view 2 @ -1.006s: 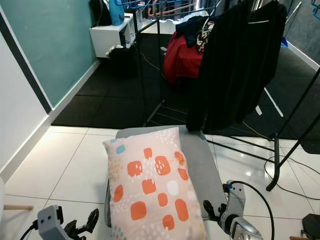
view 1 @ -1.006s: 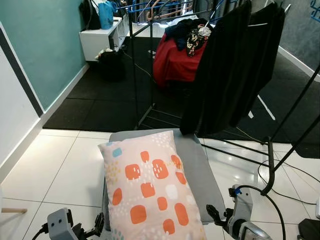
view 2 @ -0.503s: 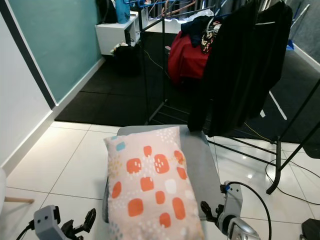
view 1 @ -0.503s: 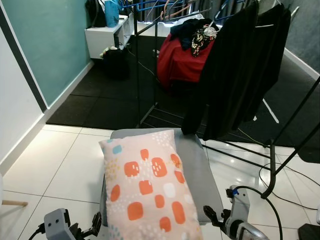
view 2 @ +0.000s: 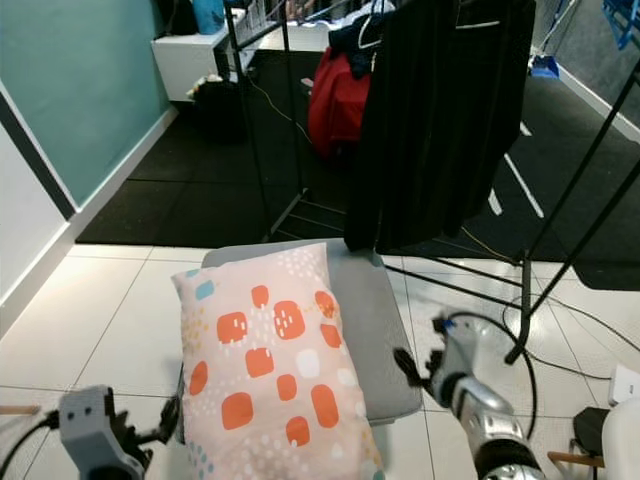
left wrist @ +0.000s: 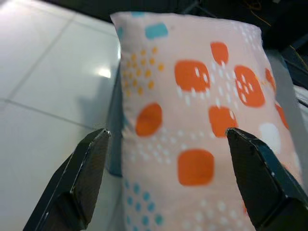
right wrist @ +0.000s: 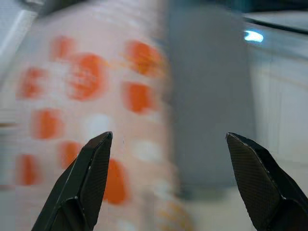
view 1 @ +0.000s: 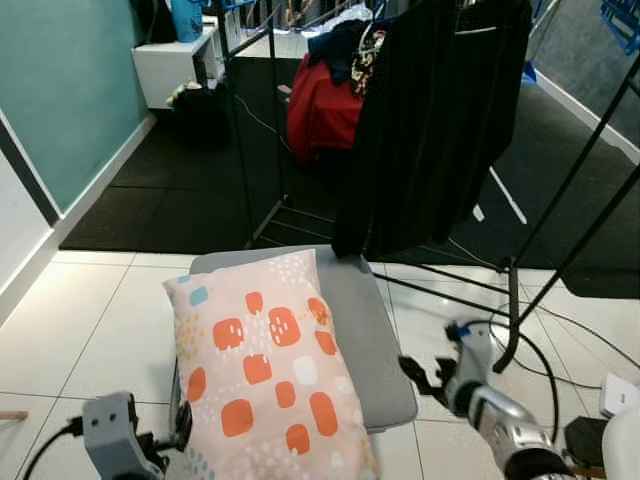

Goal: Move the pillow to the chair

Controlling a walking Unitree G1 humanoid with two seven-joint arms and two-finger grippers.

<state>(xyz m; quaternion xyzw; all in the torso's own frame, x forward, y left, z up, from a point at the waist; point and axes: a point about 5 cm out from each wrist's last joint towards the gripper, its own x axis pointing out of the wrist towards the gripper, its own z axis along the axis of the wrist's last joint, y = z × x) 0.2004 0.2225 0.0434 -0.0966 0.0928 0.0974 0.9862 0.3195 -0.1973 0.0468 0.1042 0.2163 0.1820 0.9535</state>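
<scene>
Down at the lower left, the left gripper (left wrist: 166, 180) hung low beside the near end of the pillow (view 1: 258, 375), its two black fingers (left wrist: 79, 178) spread wide apart with nothing between them; the wrist view looked straight along the pillow's patterned top. The pillow, pale pink with orange squares and a few blue marks, lay lengthwise on the grey chair (view 1: 365, 335), covering the seat's left part and overhanging its near edge toward the robot. The chair stood on white floor tiles (view 1: 80, 310), its far edge close to the dark mat (view 1: 180, 200) beyond. Behind it a black clothes rack (view 1: 250, 110) carried a long black garment (view 1: 430, 120) that hung down to just above the seat's far corner, and a red garment (view 1: 320, 105) sat further back. To the right, the right gripper (view 1: 425, 377) was held just off the chair's right edge, fingers (right wrist: 86, 183) also parted and empty, the wrist view blurred. A black cable (view 1: 535, 350) curled over the tiles by the rack's foot.
</scene>
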